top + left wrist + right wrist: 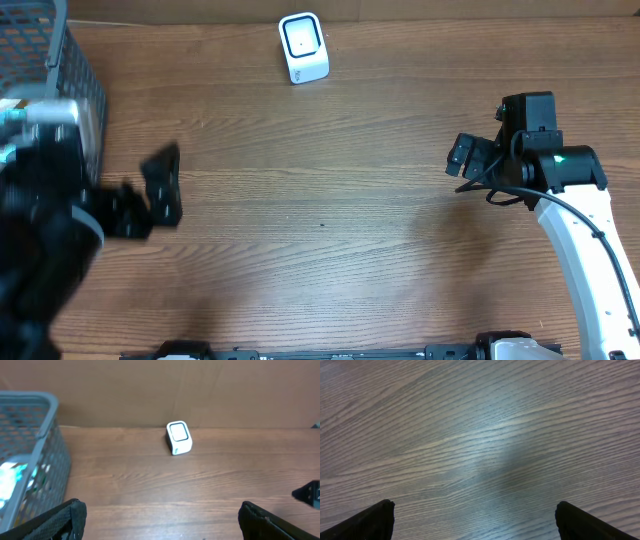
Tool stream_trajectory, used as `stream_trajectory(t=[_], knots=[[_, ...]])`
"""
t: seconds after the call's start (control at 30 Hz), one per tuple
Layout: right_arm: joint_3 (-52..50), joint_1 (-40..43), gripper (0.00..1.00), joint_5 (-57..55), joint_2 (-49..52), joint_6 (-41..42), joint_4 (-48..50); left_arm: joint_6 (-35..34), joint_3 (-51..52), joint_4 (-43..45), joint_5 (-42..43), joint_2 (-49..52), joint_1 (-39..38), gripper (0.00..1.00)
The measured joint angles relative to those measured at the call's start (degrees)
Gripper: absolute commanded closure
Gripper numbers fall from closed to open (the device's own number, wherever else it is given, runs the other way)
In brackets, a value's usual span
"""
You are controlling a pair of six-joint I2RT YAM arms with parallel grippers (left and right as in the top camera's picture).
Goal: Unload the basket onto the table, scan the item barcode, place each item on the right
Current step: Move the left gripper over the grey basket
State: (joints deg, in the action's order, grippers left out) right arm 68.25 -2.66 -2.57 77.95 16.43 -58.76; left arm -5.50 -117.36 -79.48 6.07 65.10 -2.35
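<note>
The overhead view looks straight down on the counter (320,250). The left wrist view looks across it toward the scanner (178,438), which overhead also shows. The right wrist view faces the counter closely.

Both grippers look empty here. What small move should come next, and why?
Probably swing the left gripper toward the basket for an item: it and the right gripper are open and empty, the basket is beside it, nothing faces the scanner.

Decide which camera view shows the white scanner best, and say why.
The left wrist view: the scanner stands near centre, with its face and one side visible. Overhead shows it about the same size, from above. The right wrist view misses it entirely.
</note>
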Motion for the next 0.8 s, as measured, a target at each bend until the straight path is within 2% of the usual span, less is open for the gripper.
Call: stream_trajectory(t=[0.17, 0.53, 0.8], knots=[[0.0, 0.0, 0.00, 0.0, 0.0, 0.0, 0.1, -0.1, -3.1, 2.0, -1.1, 6.2, 0.0, 0.01], [0.0, 0.0, 0.00, 0.0, 0.0, 0.0, 0.0, -3.9, -3.9, 4.8, -21.2, 15.0, 0.3, 0.00], [0.0, 0.0, 0.00, 0.0, 0.0, 0.0, 0.0, -5.1, -3.9, 6.5, -24.4, 22.7, 8.8, 0.00]])
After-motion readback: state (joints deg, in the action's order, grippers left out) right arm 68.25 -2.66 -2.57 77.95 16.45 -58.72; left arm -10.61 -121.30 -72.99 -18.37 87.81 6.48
